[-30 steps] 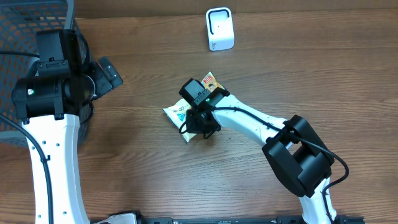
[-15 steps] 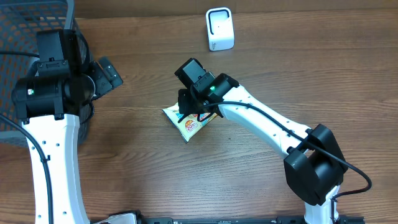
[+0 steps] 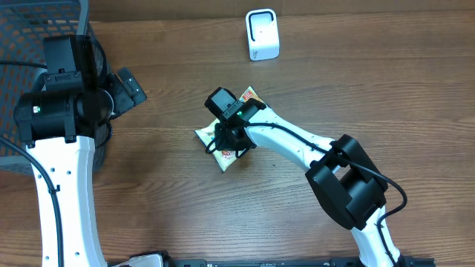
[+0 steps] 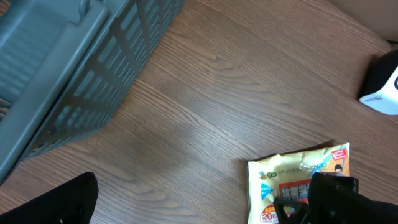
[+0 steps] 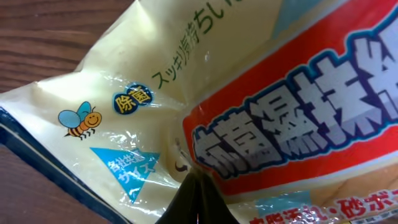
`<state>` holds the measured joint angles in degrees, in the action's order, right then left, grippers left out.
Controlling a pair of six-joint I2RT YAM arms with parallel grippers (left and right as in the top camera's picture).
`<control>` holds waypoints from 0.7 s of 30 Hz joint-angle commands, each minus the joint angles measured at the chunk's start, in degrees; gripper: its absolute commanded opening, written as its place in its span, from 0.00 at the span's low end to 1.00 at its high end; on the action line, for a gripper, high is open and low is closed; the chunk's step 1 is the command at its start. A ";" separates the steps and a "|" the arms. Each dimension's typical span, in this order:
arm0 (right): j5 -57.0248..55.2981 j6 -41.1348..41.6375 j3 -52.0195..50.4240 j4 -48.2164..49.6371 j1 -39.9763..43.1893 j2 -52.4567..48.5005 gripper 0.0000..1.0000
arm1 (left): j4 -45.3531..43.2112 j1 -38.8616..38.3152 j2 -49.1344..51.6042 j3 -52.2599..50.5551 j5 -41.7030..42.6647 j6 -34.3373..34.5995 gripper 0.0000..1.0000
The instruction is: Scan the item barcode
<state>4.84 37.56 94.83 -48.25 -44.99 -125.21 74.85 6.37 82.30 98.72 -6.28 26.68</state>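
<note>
The item is a cream packet of wet wipes with red and blue print, lying on the wooden table near the middle. My right gripper (image 3: 227, 141) is on top of it. In the right wrist view its fingertips (image 5: 198, 186) are shut and press on the packet film (image 5: 155, 112), pinching nothing. No barcode shows on the face I see. The white scanner (image 3: 262, 35) stands at the back, apart from the packet. My left gripper (image 3: 128, 87) hangs open at the left by the basket, nothing between its fingers (image 4: 62, 202); the packet (image 4: 292, 174) lies to its right.
A dark mesh basket (image 3: 30, 44) fills the far left corner, its grey wall (image 4: 74, 81) close to my left wrist. The scanner (image 4: 382, 93) shows at the right edge of the left wrist view. Bare wood lies between basket and packet.
My right arm has shifted a little across the packet. The packet has barely shifted. The left arm has not moved.
</note>
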 commanded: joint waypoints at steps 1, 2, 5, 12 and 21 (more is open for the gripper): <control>3.87 0.59 -0.48 -0.79 -0.37 -0.76 0.04 | -0.02 0.02 0.13 0.55 -0.74 0.57 1.00; 3.89 0.59 -0.24 -1.27 -0.37 -0.46 0.04 | -0.04 0.02 0.13 0.55 -0.74 0.57 1.00; 3.72 -0.24 1.81 -3.56 -0.28 1.03 0.04 | -0.02 0.02 0.13 0.55 -0.74 0.57 1.00; -0.48 -1.99 8.66 -6.75 3.37 6.38 0.04 | -0.02 0.04 0.13 0.55 -0.74 0.57 1.00; -6.34 0.46 7.02 -5.01 11.56 5.38 0.04 | -0.04 0.02 0.13 0.55 -0.74 0.57 1.00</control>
<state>0.43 36.42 103.42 -53.67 -35.05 -119.11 74.85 6.37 82.30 98.72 -6.28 26.68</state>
